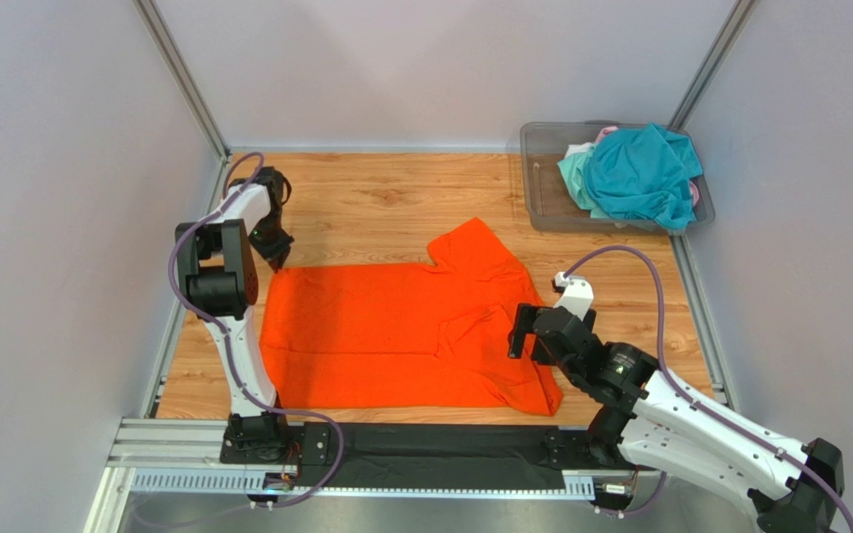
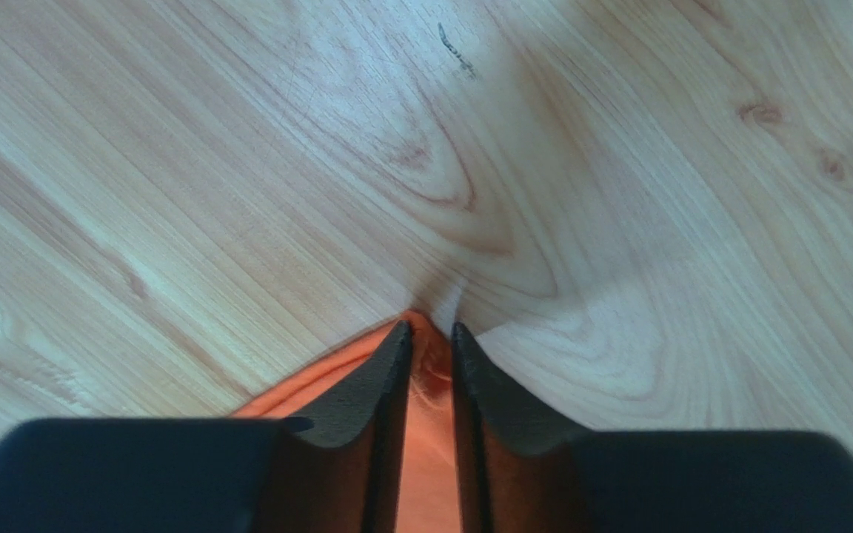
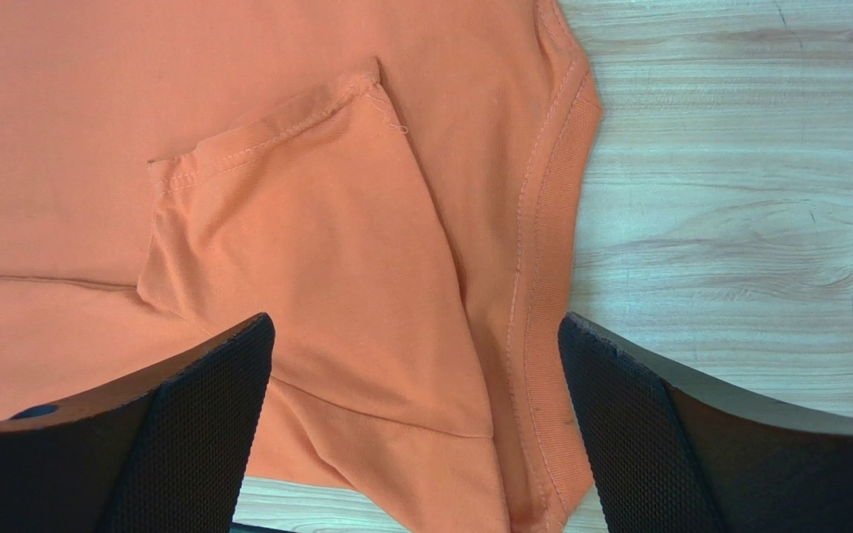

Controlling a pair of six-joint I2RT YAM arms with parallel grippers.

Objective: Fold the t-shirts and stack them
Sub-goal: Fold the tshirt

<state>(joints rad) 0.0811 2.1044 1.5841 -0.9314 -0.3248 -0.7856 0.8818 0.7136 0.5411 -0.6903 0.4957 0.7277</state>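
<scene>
The bright orange t-shirt (image 1: 398, 333) lies spread flat on the wooden table, one sleeve pointing to the far side. My left gripper (image 1: 279, 253) is at its far left corner. In the left wrist view the left gripper (image 2: 431, 325) has its jaws drawn narrow, with a bunched corner of the orange t-shirt (image 2: 432, 383) pinched between them. My right gripper (image 1: 522, 333) hovers over the shirt's right end. There the right gripper (image 3: 411, 322) stands wide open above the orange t-shirt (image 3: 231, 133), its ribbed collar (image 3: 548, 222) and a folded-over sleeve between the fingers, untouched.
A clear grey bin (image 1: 542, 189) stands at the far right corner, holding a crumpled teal t-shirt (image 1: 642, 172), a pale mint one (image 1: 576, 172) and a bit of pink (image 1: 607, 132). White walls and metal rails enclose the table.
</scene>
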